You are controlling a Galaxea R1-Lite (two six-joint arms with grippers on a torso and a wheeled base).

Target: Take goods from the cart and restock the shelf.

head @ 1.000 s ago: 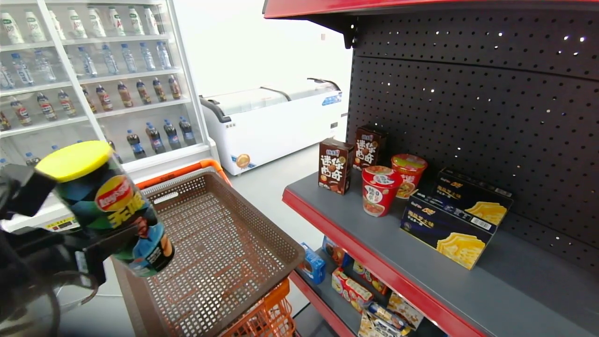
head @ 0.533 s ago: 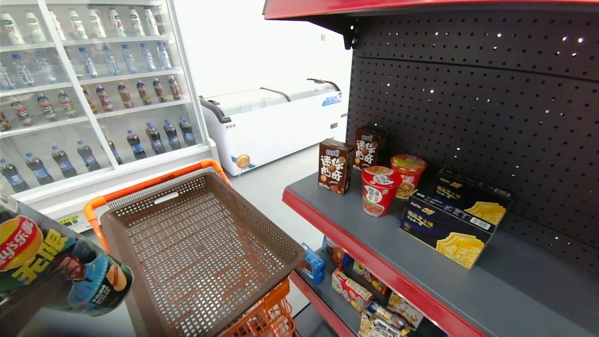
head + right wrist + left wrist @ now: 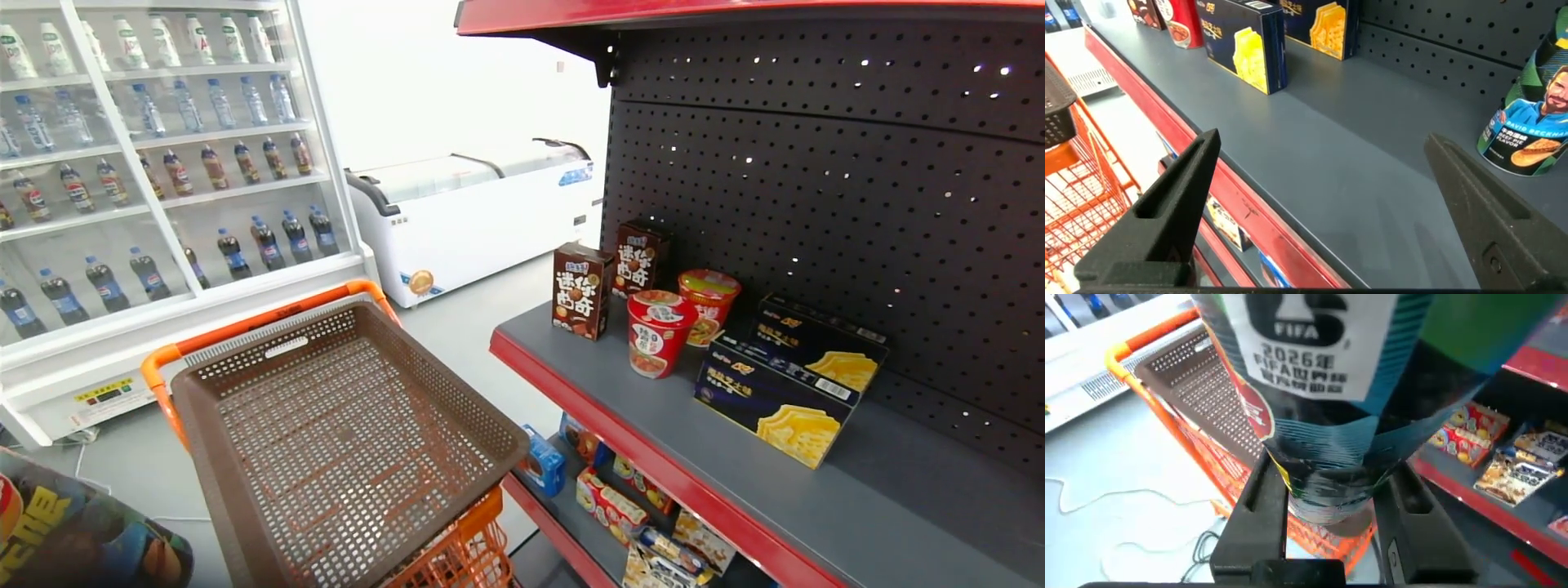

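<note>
My left gripper (image 3: pixel 1331 502) is clamped round the base of the chip canister (image 3: pixel 1323 384), held low beside the empty cart basket (image 3: pixel 343 408) ready for shelving, while my right gripper (image 3: pixel 1323 216) hangs, jaws wide apart, over the grey shelf (image 3: pixel 1355 155), free to help.

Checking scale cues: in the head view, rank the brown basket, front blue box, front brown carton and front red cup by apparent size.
1. brown basket, also nearest the camera.
2. front blue box.
3. front brown carton and front red cup look alike; not ranked.
</note>
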